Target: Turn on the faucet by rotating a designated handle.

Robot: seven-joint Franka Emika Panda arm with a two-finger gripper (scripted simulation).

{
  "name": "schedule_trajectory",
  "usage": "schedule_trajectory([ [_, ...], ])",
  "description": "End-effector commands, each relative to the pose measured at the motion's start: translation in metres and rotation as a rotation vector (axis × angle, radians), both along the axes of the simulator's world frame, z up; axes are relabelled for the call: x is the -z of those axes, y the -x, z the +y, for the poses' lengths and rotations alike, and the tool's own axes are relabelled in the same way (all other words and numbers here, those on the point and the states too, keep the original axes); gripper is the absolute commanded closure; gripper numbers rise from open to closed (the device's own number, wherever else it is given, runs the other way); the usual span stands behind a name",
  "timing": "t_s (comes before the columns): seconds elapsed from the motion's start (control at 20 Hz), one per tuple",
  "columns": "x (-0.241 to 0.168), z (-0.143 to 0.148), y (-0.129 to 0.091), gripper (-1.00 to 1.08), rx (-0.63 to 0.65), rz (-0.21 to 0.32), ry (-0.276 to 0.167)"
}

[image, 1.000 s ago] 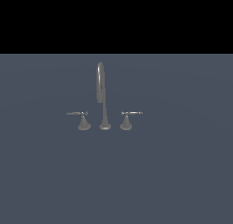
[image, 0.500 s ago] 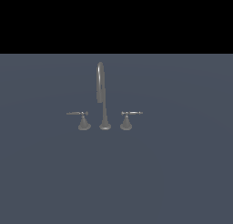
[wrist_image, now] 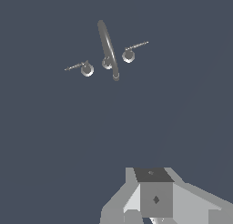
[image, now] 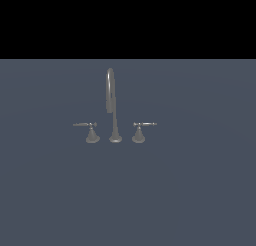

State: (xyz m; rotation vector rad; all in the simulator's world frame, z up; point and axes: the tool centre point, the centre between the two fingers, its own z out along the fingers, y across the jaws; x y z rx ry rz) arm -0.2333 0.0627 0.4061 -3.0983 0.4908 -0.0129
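The tool [wrist_image: 157, 218] sits at the edge of the wrist view, its grey fingers showing; the dark-padded fingertips are in view, but whether it is open or closed cannot be told, and nothing is seen in its grip. It is absent from the exterior view altogether, so it hangs well apart from the work, looking down on it from above, a sensible place to line up an approach. Out ahead on the flat blue-grey worktop [image: 200, 190] stands the faucet [image: 114, 122], gooseneck spout [image: 109, 90] rising tall in the middle. The handle [image: 86, 125] sits at the exterior view's left, a thin lever pointing outward from its cone base, level and untouched. Its twin, the other lever [image: 143, 124], mirrors it on the exterior view's right. Both levers stick out sideways, clear of the spout, which leaves room to push one round. My read: the reach has yet to begin.
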Motion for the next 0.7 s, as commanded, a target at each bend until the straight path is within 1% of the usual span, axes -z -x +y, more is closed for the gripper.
schedule_trajectory([
  [0.0,0.014,0.011,-0.006,1.08,0.053,0.000,-0.001],
  [0.65,0.087,0.061,-0.049,1.08,0.317,0.004,-0.006],
])
